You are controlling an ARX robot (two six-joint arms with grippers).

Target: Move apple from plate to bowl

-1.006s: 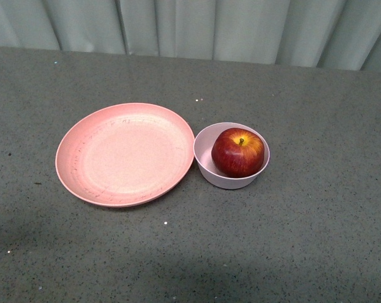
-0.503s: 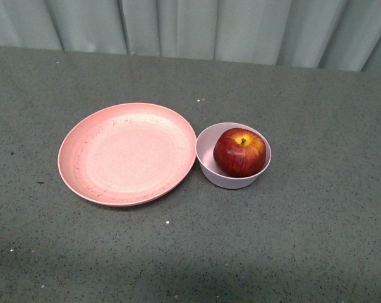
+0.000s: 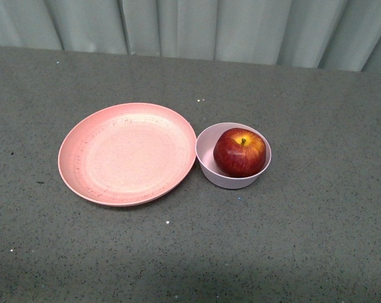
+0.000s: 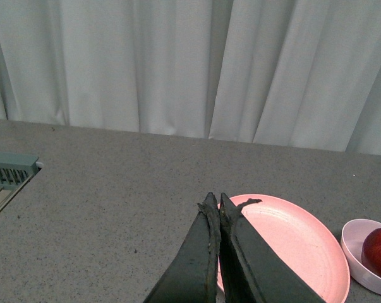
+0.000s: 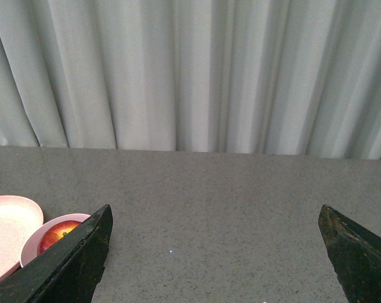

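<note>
Sitting inside the small, deep pale-pink bowl [image 3: 233, 156]: the round glossy dark-red apple [image 3: 239, 151], stem and yellow-orange patch facing up, filling most of the bowl. Lying bare just beside the bowl on the side toward the left arm: the wide shallow pink plate w/ raised rim [image 3: 127, 153], rims nearly touching. Resting on the grey speckled counter [image 3: 316, 208], pale curtain behind.

Judging the transfer as done; step in hand looking like retreat and hold.

Hovering back from the plate: left gripper [image 4: 214, 205], clenched tight, fingers pressed together on nothing. Standing released w/ fingers spread wide: right gripper [image 5: 215, 214], nothing between them, bowl and apple off to one side in the right wrist view.

Doing it well: keeping both arms clear of the bowl, avoiding any nudge to the rim, since the apple is sitting high and looking liable to rock. Pulling away up, not sweeping across plate or bowl.
</note>
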